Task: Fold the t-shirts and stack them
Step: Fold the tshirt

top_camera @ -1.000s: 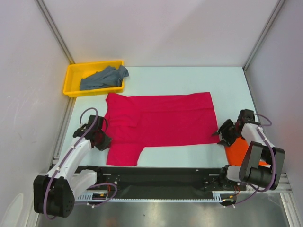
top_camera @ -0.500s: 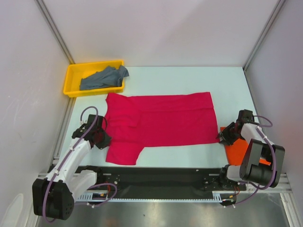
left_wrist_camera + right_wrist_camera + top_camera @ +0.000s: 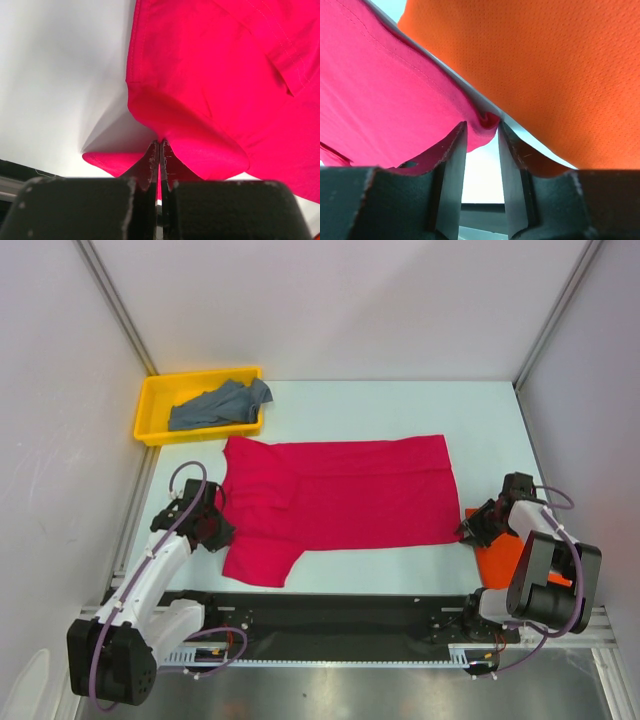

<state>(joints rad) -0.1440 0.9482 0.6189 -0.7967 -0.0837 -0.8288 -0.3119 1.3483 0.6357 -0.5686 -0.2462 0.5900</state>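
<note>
Pale table (image 3: 400, 410), plain crimson-pink t-shirt (image 3: 350, 490)

Setting: robot lab test cell.
Enclosure: plain white panels (image 3: 340, 300), aluminium posts (image 3: 118, 305) at worktop (image 3: 400, 410) far corners.
Near edge: black mounting rail (image 3: 330, 612) carrying arm bases.

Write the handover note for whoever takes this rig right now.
Left gripper shut on the crimson shirt's left edge.
Right gripper: jaws parted around its near right corner, not yet clamped.
That shirt lies partly folded mid-table; the orange shirt lies beside the right arm; the grey-blue shirt sits crumpled in the yellow tray.
Done: nothing stacked.
Left: the crimson fold, then the stacking.
</note>
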